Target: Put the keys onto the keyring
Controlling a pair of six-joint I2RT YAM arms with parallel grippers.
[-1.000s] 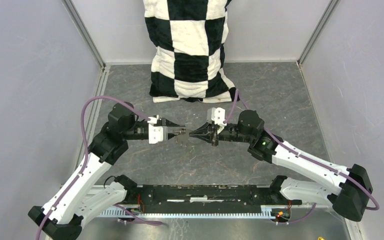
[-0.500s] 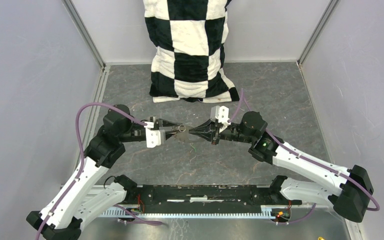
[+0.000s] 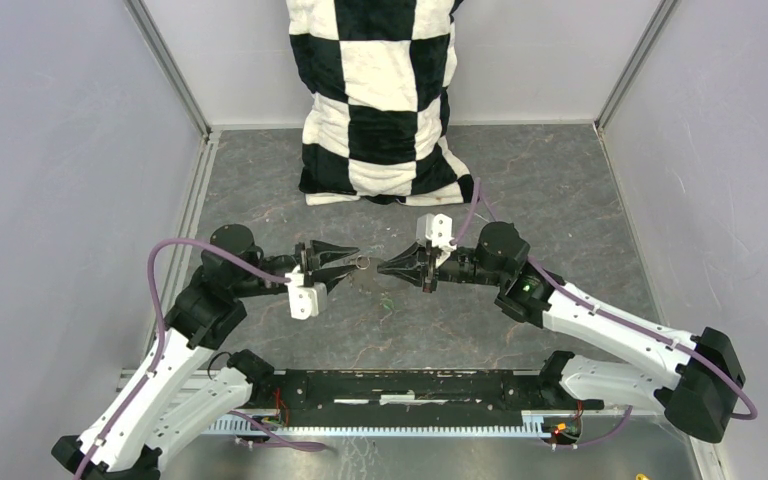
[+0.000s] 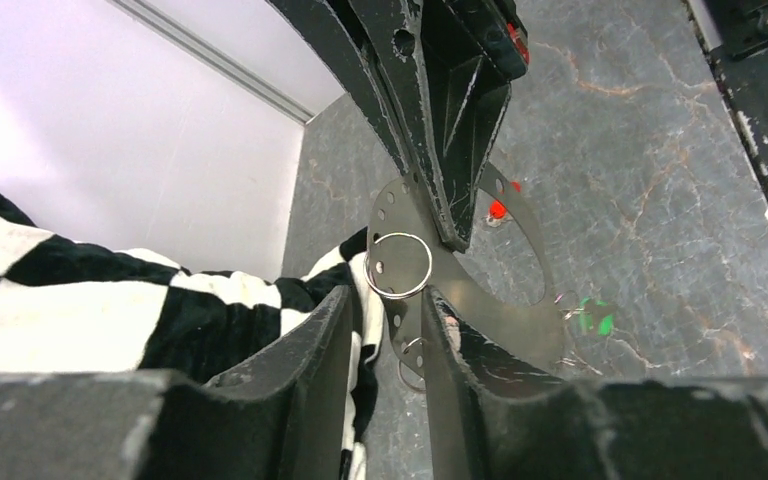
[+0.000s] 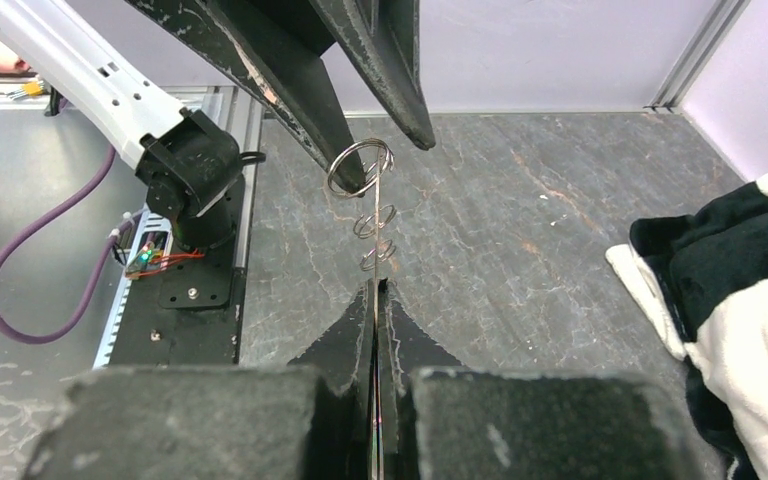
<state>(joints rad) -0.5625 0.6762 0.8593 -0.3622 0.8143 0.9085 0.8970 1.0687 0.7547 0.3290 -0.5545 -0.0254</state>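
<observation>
1. Pincers: the right pincer [image 3: 382, 268] has its jaws pressed together on the keyring [image 4: 405, 220], gripping the thin silvery band edge-on. Its tips point toward 9 o'clock in the overhead view.
2. The left pincer [image 3: 351, 261] has its jaws spread and pinches nothing. Its tips point toward 3 o'clock and face the right pincer, close but apart.
3. The keyring is held in the air above the table [image 3: 560, 200], near the table's centre, between the two pincers.
4. A flat metal plate with holes [image 5: 375, 225] runs from the right pincer's tips to a split ring [image 5: 360, 168].
5. The split ring sits at the tips of the left pincer's fingers [image 4: 312, 385], in line with the gap between them. Contact with either finger cannot be confirmed.
6. The red key [image 4: 497, 209] and the green key [image 4: 592, 318] show only as blurred coloured spots in the left wrist view. The red key appears inside the keyring's outline and the green key at 4 o'clock of it. Whether they hang or lie on the table cannot be told.
7. A chequered cloth [image 3: 385, 95] stands at the table's 12 o'clock edge, well apart from both pincers.
</observation>
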